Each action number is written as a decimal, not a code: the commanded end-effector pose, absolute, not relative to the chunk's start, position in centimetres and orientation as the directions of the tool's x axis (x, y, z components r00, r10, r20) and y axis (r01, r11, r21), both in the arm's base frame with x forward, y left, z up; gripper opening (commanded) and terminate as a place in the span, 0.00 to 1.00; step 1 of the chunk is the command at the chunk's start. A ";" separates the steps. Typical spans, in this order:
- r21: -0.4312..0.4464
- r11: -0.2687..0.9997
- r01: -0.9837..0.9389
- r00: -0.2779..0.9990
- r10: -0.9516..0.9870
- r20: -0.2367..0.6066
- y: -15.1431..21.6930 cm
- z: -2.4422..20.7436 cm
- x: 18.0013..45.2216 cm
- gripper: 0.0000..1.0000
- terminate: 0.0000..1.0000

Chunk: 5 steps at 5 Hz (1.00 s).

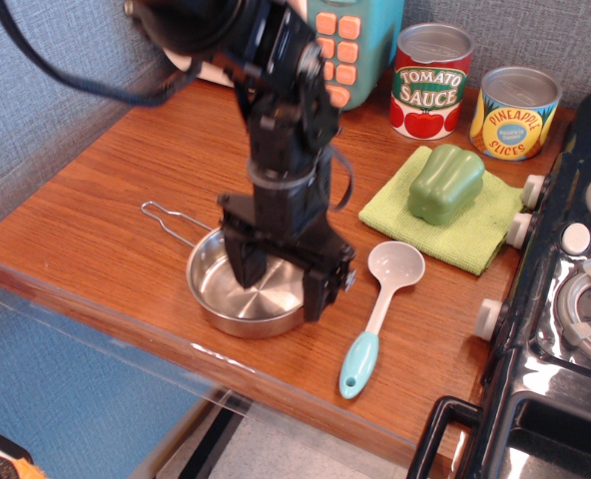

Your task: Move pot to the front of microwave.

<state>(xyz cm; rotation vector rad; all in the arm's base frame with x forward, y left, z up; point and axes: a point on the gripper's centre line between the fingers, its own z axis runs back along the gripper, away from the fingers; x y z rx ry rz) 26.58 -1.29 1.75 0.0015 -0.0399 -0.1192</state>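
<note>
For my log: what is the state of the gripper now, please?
Gripper: open, one finger inside the pot, the other outside its right rim; nothing gripped yet.

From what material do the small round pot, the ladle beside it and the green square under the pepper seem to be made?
The small shallow round pot looks like polished stainless steel: bright mirror reflections and a thin wire loop handle. The white ladle with a teal handle appears to be smooth moulded plastic, evenly coloured with a soft sheen. The green square cloth seems to be woven or felt fabric: matte, with soft edges.
</note>
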 end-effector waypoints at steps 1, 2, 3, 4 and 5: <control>0.010 0.991 0.133 0.989 -0.134 0.067 -2.2 0.9 27.1 1.00 0.00; 0.014 0.992 0.127 0.990 -0.127 0.066 -2.3 0.6 27.0 0.00 0.00; 0.017 0.992 0.128 0.990 -0.129 0.057 -2.5 0.4 26.9 0.00 0.00; 0.017 0.991 0.131 0.989 -0.132 0.061 -2.7 0.6 26.9 0.00 0.00; 0.007 0.992 0.124 0.990 -0.124 0.072 -2.7 0.8 26.8 0.00 0.00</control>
